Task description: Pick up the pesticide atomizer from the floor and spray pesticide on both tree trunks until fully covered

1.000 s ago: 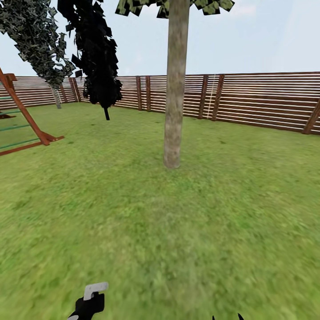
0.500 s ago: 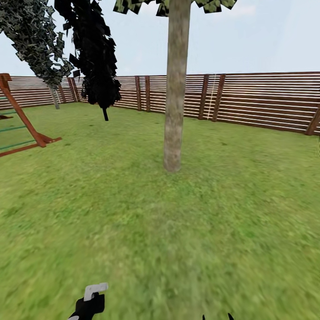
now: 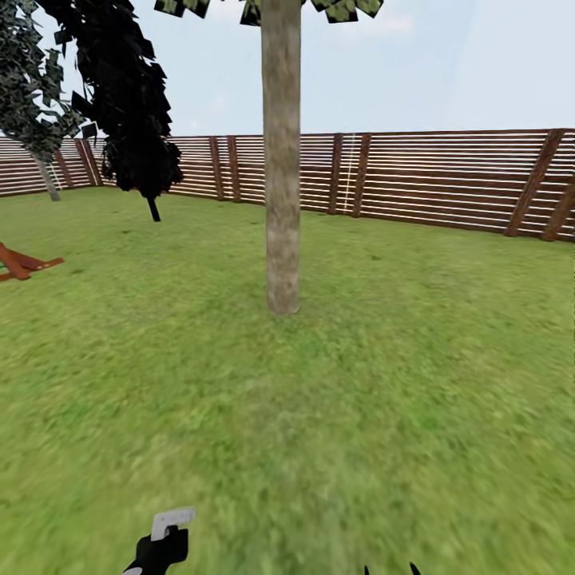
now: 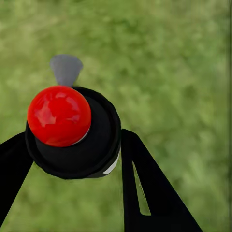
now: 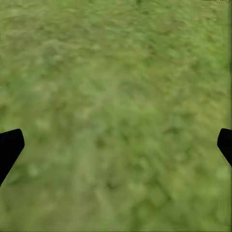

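— Two grippers on the sheet. Left one first?

— Left gripper [image 4: 72,159] is clamped on the pesticide atomizer [image 4: 72,137]: black fingers [image 4: 154,193] press either side of its round dark body, red ball on top, grey nozzle pointing out over the grass. From the head camera the same atomizer [image 3: 164,539] sits low and left of centre in view, its white part uppermost, over the lawn [image 3: 359,415].

— Right gripper?

— Right gripper [image 5: 116,145] is spread wide with nothing between the tips — only blurred grass beyond. Its two dark tips [image 3: 390,569] just poke into the bottom of the head view.

— Trees?

— One tree trunk [image 3: 281,160] stands ahead, slightly left of centre, upright, pale mottled bark, foliage cut off at the top. Well apart from the atomizer. Farther back left, a second pale trunk [image 3: 49,182] near the fence [image 3: 447,180] (a dark-leaved tree [image 3: 128,104] stands beside it).

— Other items?

— Brown wooden frame [image 3: 24,262], left edge, on the grass.
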You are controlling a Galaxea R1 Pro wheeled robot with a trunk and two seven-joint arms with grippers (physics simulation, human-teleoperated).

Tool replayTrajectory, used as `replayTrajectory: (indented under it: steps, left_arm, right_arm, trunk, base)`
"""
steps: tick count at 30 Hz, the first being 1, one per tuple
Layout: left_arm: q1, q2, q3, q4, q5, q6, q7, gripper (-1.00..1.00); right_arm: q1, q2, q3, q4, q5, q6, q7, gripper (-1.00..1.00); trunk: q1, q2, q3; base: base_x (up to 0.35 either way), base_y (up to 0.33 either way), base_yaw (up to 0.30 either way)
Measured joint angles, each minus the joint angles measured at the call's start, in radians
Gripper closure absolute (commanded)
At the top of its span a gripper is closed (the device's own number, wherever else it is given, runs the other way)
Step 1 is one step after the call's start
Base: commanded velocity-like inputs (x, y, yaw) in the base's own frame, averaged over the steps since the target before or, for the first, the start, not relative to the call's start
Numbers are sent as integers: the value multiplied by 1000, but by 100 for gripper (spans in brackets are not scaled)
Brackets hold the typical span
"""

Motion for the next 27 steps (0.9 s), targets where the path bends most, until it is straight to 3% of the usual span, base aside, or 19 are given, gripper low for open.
replayTrajectory:
  steps: [27]
  left_arm:
    - [0,0,0,8,0,0,0,100]
  right_arm:
    - [0,0,3,1,7,0,3,-100]
  trunk:
    - [0,0,3]
  base:
    - [286,0,-21]
